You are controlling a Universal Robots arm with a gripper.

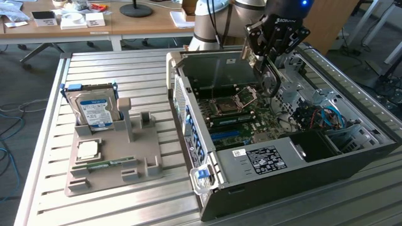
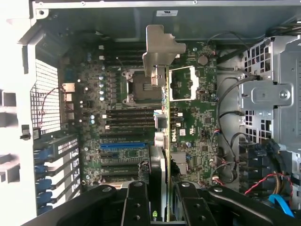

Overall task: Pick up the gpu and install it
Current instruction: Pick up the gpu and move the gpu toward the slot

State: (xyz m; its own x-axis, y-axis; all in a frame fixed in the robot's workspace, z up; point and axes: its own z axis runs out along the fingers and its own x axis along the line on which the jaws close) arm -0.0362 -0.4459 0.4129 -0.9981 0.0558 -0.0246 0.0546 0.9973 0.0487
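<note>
Gpu (image 2: 162, 136): slim black-faced card, silver bracket at one end, hanging edge-on above the green motherboard (image 2: 117, 117) inside the case (image 1: 301, 174).
Hard drive (image 1: 95, 112): boxy silver, blue-white label, upright in the grey holder (image 1: 113, 176).
Holder: matte grey slotted plastic on the ribbed metal table (image 1: 125, 70).
Memory stick (image 1: 110, 164): narrow, green, flat on the holder.
Case: black open tower lying on its side.
Gripper (image 1: 269, 61): black fingers clamped on the gpu's two faces.

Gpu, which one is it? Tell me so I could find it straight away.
Find the big open computer case on the metal table. Above its green motherboard hangs the robot's gripper, its fingers clamped on the gpu. It is a thin card held edge-on with a silver bracket, unlike the boxy hard drive standing outside the case.
</note>
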